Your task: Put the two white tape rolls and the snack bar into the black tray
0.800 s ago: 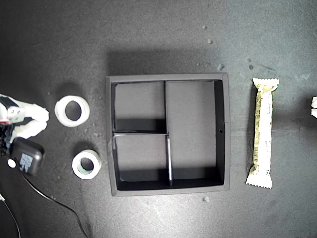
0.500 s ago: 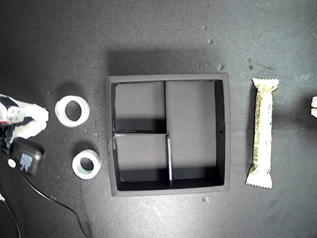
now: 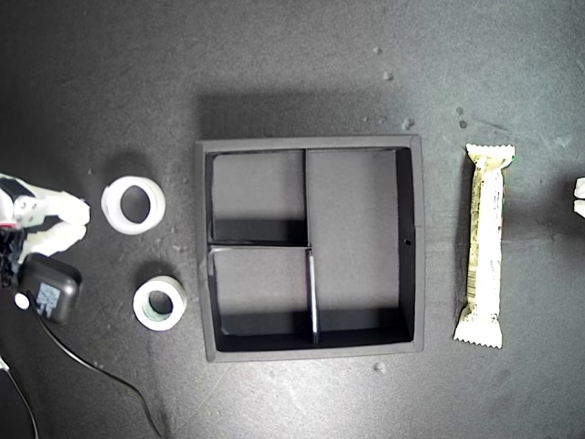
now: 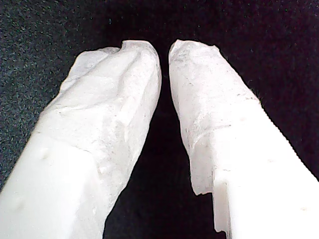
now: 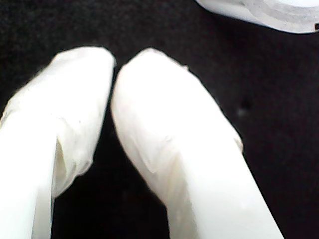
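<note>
The black tray sits mid-table with nothing in its three compartments. The larger white tape roll and the smaller one with a greenish inner rim lie flat on the table toward the exterior view's left of the tray. The snack bar lies lengthwise on the tray's other side. My second gripper is shut on nothing, just short of the larger roll, whose edge shows in its wrist view. My first gripper is shut over bare dark table.
A black box with a white knob and a trailing cable hangs beside the second arm at the exterior view's left edge. A white bit of the other arm shows at that view's right edge. Small specks dot the dark table.
</note>
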Controlling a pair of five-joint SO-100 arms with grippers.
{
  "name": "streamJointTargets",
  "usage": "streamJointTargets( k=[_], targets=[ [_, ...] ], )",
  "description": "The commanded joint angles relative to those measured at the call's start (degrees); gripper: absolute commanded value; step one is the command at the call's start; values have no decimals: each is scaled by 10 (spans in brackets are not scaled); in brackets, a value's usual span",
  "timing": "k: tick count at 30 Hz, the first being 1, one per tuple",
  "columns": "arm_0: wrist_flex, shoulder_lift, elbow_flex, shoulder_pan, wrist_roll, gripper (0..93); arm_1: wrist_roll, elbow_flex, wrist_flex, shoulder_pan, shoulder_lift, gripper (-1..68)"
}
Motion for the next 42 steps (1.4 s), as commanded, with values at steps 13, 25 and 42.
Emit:
streamJointTargets(
  k=[13,25,42],
  targets=[
    [18,29,36,-1,4,3,-40,7,1,2,-4,15],
    [18,29,36,-1,4,3,-40,7,1,2,-4,15],
    [11,29,36,-27,-247,0,-23,7,-39,103,-4,-3]
  ],
)
